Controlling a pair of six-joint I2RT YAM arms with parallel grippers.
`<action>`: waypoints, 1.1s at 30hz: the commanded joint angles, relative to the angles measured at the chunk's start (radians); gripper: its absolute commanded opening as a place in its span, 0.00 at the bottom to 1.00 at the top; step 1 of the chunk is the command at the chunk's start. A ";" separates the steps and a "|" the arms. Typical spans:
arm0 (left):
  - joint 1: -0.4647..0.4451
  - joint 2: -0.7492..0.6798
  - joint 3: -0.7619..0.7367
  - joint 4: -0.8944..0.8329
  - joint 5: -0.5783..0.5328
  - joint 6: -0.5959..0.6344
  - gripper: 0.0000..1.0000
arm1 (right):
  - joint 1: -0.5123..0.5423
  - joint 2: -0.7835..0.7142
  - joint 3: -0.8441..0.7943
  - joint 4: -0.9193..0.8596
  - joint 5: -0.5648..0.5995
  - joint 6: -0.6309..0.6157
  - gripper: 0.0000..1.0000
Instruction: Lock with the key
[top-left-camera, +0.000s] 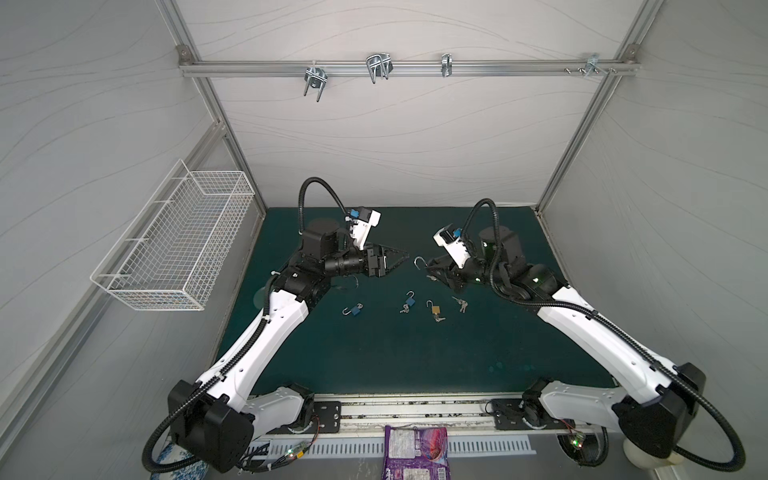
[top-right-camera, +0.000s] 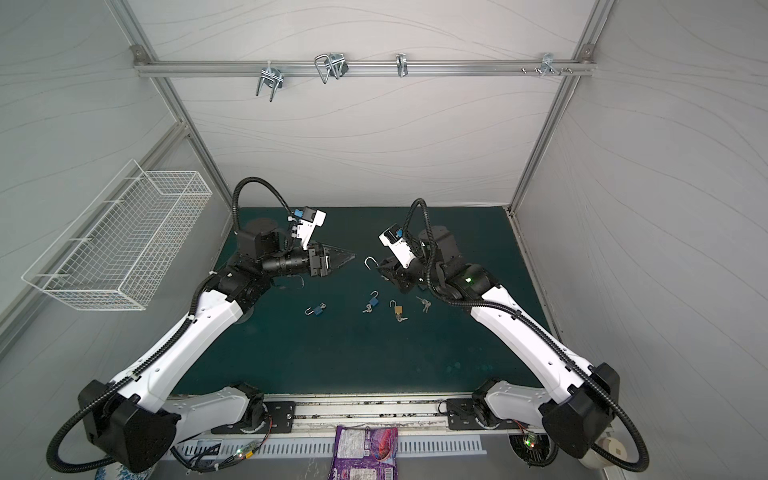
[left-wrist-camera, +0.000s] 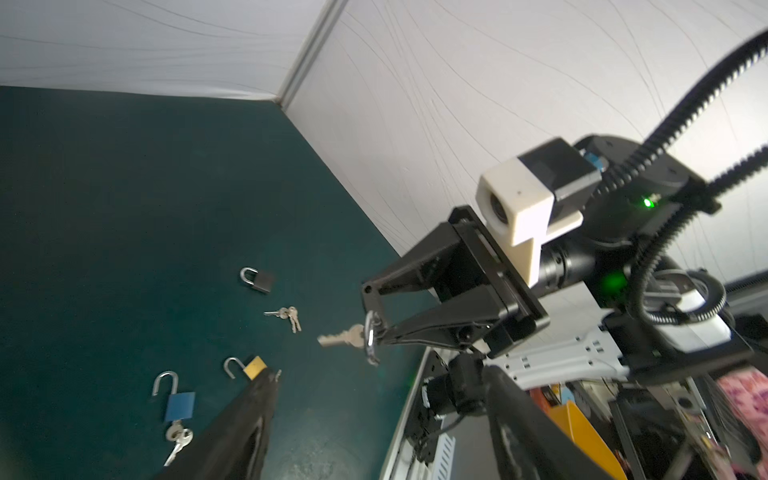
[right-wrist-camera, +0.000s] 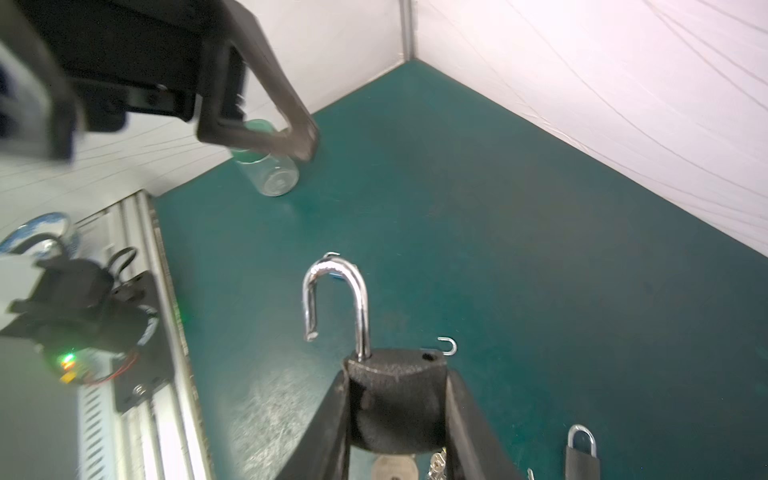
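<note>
Holding the black padlock clamped in the right gripper above the far middle of the mat, shackle open, key dangling. Facing it from the left with the left gripper spread, empty. Next, likely: press the shackle squarely home, then turn the key.

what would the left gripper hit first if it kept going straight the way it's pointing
Most likely the open shackle of the black padlock clamped in the right gripper; in both top views the left gripper aims across at it, nothing between. Height is hard to judge, so it could pass beside.
</note>
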 joint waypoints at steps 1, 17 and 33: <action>-0.020 0.018 0.043 -0.045 0.056 0.057 0.75 | -0.002 -0.017 0.023 -0.074 -0.084 -0.112 0.00; -0.092 0.100 0.079 -0.081 0.041 0.067 0.37 | 0.007 -0.013 0.038 -0.077 -0.131 -0.122 0.00; -0.093 0.048 0.063 -0.001 -0.012 -0.028 0.00 | 0.009 -0.085 0.011 0.054 -0.132 -0.072 0.44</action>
